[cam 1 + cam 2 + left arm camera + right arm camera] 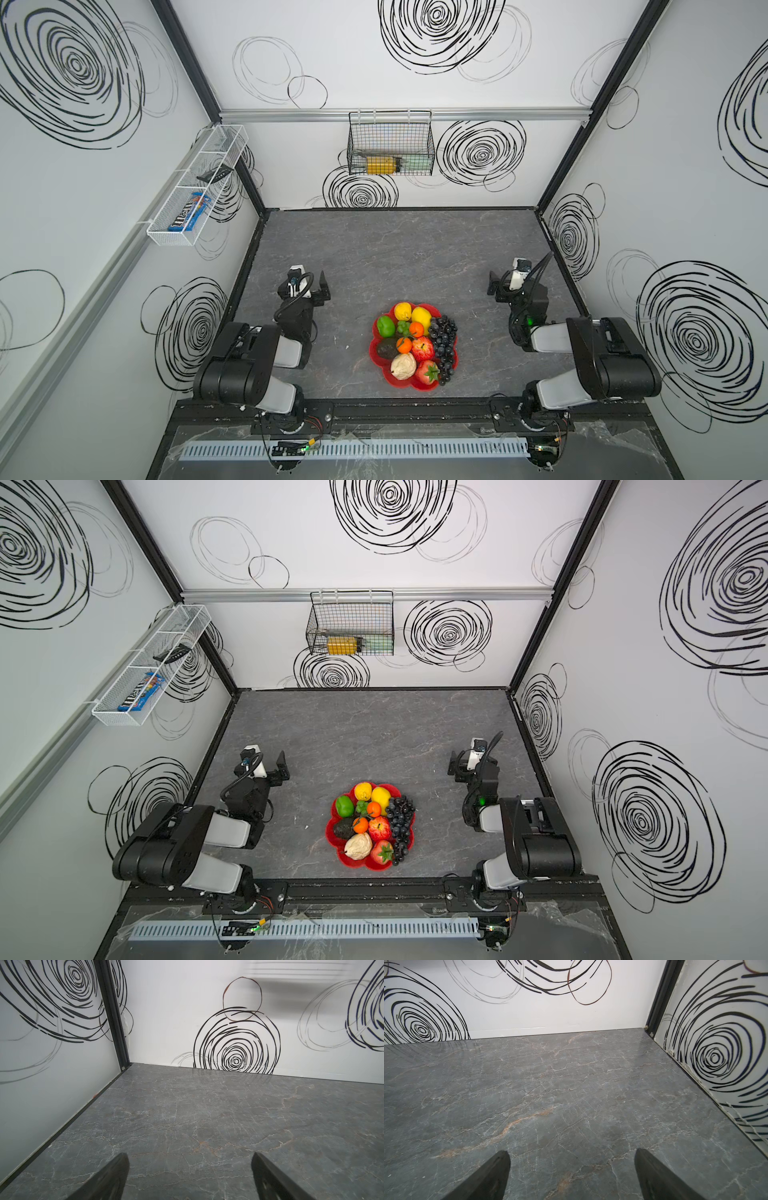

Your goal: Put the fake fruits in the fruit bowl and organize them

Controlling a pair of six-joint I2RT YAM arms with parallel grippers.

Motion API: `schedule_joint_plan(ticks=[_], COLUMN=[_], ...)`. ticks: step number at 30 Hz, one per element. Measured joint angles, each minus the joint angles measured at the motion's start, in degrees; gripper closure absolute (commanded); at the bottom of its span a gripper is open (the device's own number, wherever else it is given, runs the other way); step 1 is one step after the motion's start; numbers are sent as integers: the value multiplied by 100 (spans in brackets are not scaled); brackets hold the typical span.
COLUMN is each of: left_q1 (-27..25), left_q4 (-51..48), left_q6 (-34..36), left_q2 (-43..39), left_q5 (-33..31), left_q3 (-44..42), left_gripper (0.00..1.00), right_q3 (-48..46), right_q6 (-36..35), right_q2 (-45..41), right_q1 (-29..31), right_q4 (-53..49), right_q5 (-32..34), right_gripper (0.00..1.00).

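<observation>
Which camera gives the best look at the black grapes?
The top views: both show the black grapes unobstructed along the right side of the fruit bowl. The wrist views show only tabletop, no grapes.

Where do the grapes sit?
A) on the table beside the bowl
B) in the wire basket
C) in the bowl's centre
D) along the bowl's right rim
D: in a top view the grapes lie inside the bowl along its right rim, opposite the lime and avocado.
</observation>
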Motion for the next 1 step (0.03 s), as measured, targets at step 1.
schedule_joint_plan(ticks=[1], left_q1=[-2], left_q4=[0], left_q6=[4], left_q2=[0], left_q5=[0], left_q3=[0], left_gripper=[4], right_q3=[0], right_q6=[-7], right_q2=[0], right_q1=[2], right_q4=[0], right_q5=[2], right_gripper=[3])
